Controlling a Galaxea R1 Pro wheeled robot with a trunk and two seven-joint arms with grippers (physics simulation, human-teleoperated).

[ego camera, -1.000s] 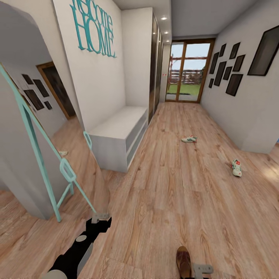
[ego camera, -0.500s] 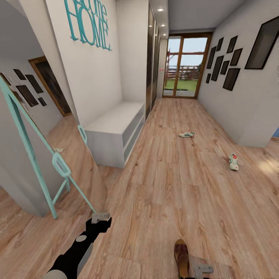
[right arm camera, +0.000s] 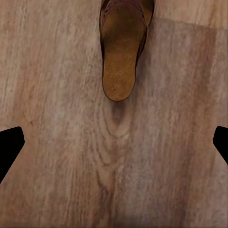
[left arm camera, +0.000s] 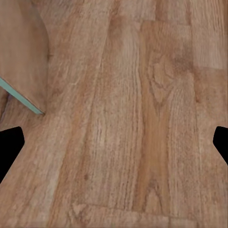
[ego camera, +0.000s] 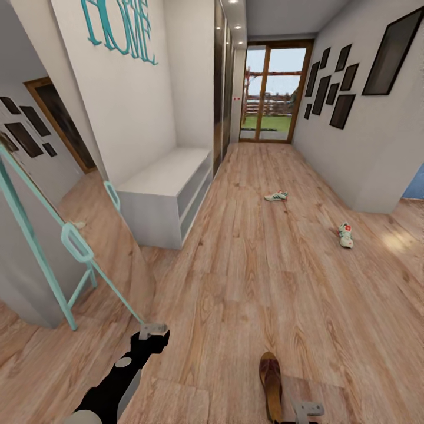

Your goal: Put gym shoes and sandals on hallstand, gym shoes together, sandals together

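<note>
Brown planks carry everything: one sandal (ego camera: 271, 386) lies just beside your right gripper (right arm camera: 114, 142), whose jaws are spread wide and empty above the floor (ego camera: 253, 277). Your left gripper (left arm camera: 114, 142) is likewise released over bare wood. Both gym shoes (ego camera: 276, 196) (ego camera: 345, 234) lie well apart down the corridor, to the right of the grey bench (ego camera: 162, 194).

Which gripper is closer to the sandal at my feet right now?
Right. The right gripper sits just beside the sandal on the floor; the left gripper is well off to its left, near the mirror stand.
</note>
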